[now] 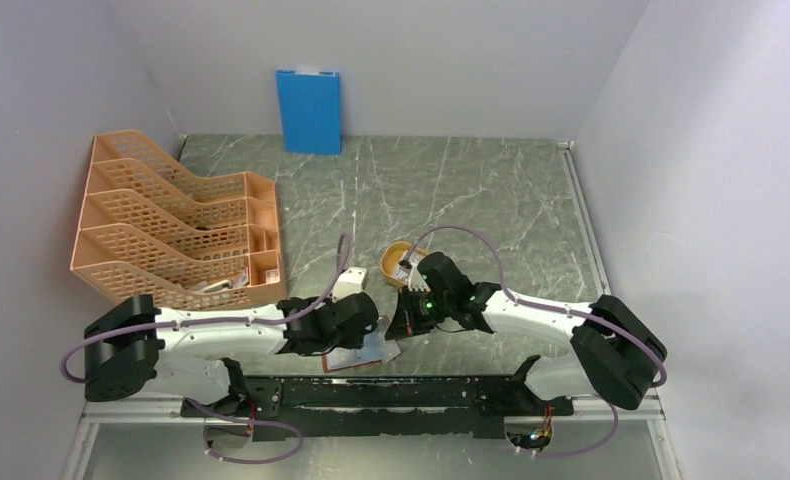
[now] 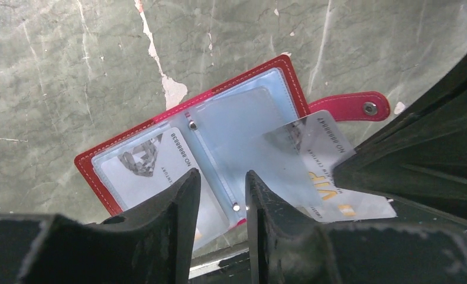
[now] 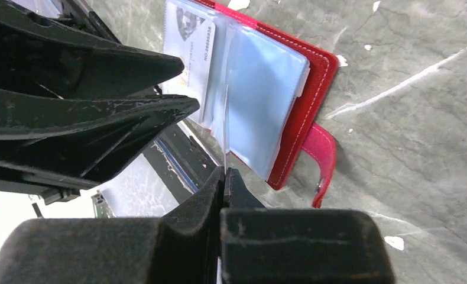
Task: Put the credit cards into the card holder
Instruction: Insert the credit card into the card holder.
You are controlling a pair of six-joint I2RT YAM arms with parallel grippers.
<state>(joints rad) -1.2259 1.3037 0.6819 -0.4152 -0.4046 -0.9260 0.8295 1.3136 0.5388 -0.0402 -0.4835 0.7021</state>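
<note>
We count one card done: the first card (image 2: 154, 163) sits in a clear pocket of the open card holder (image 2: 346, 106), which lies flat on the tabletop (image 2: 54, 71) directly below the left jaws. Those jaws stand partly apart above the fold and hold nothing. The right jaws are pinched tight on the near edge of the second card (image 2: 326, 160), whose far end seems tucked under the sleeve just ahead of them. We judge it roughly half in. Pushing it home is left, plus any further cards.
</note>
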